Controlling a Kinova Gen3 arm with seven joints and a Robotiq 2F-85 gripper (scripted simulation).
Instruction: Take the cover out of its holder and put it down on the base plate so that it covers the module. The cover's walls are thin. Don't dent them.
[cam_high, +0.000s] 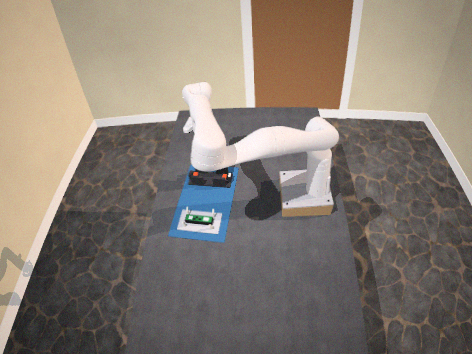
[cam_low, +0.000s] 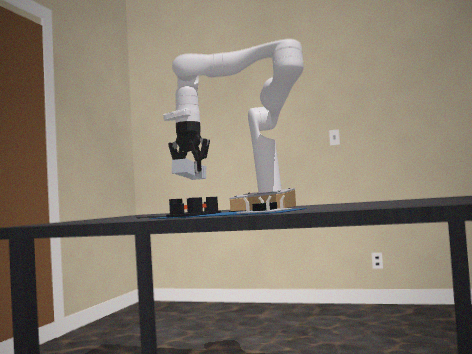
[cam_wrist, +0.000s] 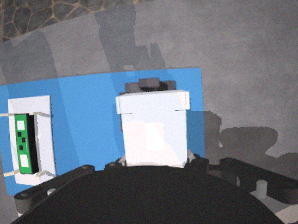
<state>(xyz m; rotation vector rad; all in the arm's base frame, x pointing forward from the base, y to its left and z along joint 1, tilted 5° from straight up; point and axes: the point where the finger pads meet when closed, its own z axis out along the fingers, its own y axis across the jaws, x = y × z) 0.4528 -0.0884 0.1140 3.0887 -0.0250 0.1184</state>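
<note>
Cover: a pale, box-shaped piece (cam_low: 184, 167) (cam_wrist: 155, 130), out of its holder and up in the air. The jaws are closed on it, pinching it between them, and point downward; whether the thin walls are dented, cannot tell.

Holder: black, with upright blocks (cam_high: 210, 180) (cam_low: 194, 206) (cam_wrist: 149, 84), standing below the cover with a plain gap between the two in the exterior view. Orange-red parts (cam_high: 195, 174) (cam_low: 204, 205) show among the blocks. In the wrist view the cover hides most of the holder's inside.

Base plate: white, flat (cam_high: 200, 229) (cam_wrist: 30, 103), on the same blue mat (cam_high: 205, 200) (cam_wrist: 90, 120) as the holder, well apart from it. The green-topped module (cam_high: 199, 219) (cam_wrist: 23, 145) lies on the plate, uncovered, between pale upright posts (cam_low: 246, 203). Pale patches and small dark parts mark its green face. The mat lies flat on the dark grey table (cam_high: 260, 280) (cam_low: 325, 216) (cam_wrist: 240, 55).
</note>
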